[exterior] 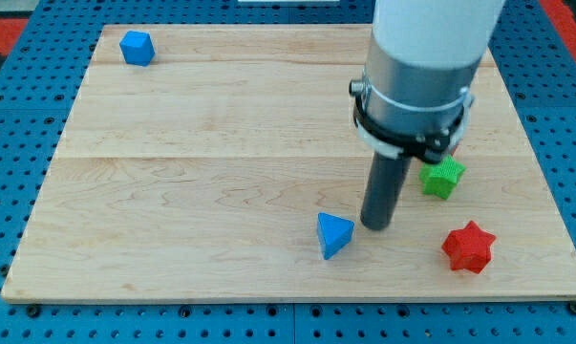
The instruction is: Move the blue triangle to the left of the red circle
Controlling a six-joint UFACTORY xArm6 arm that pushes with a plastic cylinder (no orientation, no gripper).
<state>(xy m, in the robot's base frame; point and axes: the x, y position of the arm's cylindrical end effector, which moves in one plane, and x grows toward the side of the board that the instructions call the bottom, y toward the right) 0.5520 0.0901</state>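
The blue triangle lies on the wooden board near the view's bottom, right of centre. My tip rests on the board just to the right of the blue triangle, a small gap apart. A red block peeks out behind the arm's grey body, mostly hidden; its shape cannot be made out.
A green star lies right of the rod. A red star lies at the bottom right. A blue block sits at the top left corner. The arm's wide grey body covers the board's upper right.
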